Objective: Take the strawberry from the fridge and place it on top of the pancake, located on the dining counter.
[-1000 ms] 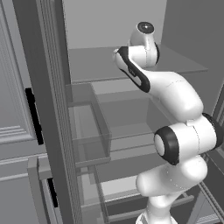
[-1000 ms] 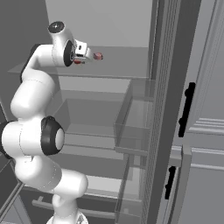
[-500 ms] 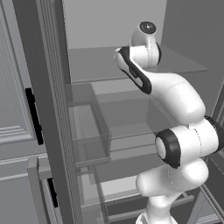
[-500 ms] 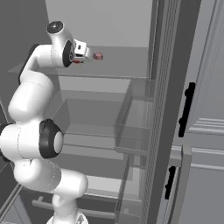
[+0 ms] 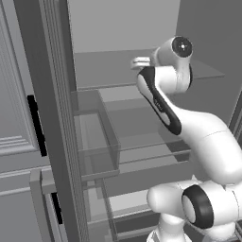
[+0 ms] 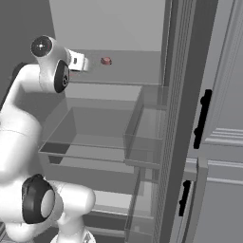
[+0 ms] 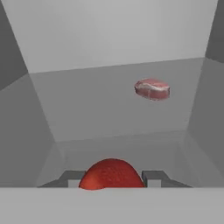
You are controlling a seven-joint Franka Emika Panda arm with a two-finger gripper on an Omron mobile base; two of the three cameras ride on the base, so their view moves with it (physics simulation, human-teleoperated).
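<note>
The tool [image 7: 112, 177] is closed on the strawberry [image 7: 111, 174]: in the hand view the deep-red berry sits between the two dark fingertips [image 7: 153, 177], pressed from both sides. It is held inside the fridge [image 6: 178, 118], just above the upper glass shelf [image 6: 121, 71], toward the front of that shelf. Further back on the same shelf, near the rear wall, lies a paler pinkish lump [image 7: 152, 89]; in the right base view it sits just beyond the tool [image 6: 85, 62], clear of it.

In the left base view the arm [image 5: 189, 123] reaches into the open fridge with its wrist level with that upper shelf, the tool's tip [image 5: 138, 63] pointing inward. Below the shelf stands a clear drawer bin [image 6: 90, 137], and the door [image 5: 42, 118] with its clear bins [image 5: 94, 137] stands open beside the arm.

The risks from here, as I judge them: the berry is small and rounded, so it could squirm out of the pinch if the arm is pulled back sharply or the wrist rolls. Backing out low could drag it along the shelf. Swinging wide before the hand is out could knock the elbow or wrist against the door bins or the fridge wall.
</note>
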